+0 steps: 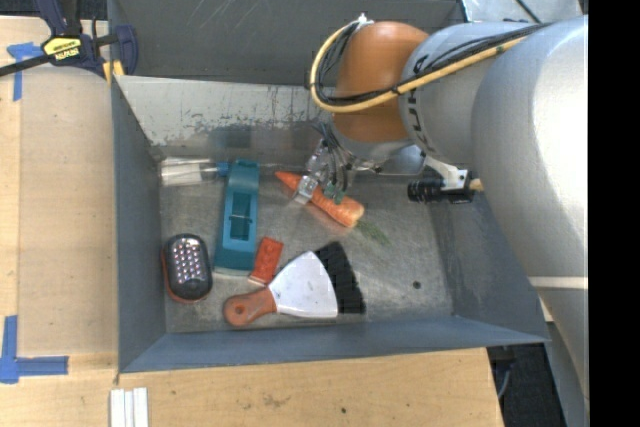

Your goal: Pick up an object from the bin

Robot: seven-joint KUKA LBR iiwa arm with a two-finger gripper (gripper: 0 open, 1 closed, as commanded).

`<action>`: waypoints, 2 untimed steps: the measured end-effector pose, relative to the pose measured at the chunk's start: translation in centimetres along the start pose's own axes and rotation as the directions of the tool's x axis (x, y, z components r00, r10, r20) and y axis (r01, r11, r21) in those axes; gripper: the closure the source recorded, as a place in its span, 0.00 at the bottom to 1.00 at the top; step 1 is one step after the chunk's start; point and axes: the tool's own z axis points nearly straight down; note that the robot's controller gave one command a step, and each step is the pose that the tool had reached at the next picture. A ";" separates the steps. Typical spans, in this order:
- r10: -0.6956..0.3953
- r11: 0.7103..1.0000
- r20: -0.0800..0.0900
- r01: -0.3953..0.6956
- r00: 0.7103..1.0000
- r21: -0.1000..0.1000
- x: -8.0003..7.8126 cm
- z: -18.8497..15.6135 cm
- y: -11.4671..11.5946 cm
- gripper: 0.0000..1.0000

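The orange toy carrot (345, 210) lies near the middle of the bin (135, 245). Its long axis slants from upper left to lower right, with the thin tip seemingly toward the blue tape dispenser (238, 215). The end effector (322, 179) sits over the carrot's middle; I cannot tell whether it is apart or clamped.

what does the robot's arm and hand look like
The arm is thick and rounded, pale silver-grey. Near its end sits a glossy orange dome, with a yellow cable and a black one looped over it. A small black fitting juts out beneath. The hand is small, bare grey metal.
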 end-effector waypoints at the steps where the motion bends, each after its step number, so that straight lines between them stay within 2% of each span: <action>1: 0.000 1.000 0.000 0.000 1.000 0.000 0.0 0.0 0.0 1.00; 2: 0.005 1.000 -0.007 -0.005 1.000 0.011 0.2 -3.9 -0.6 1.00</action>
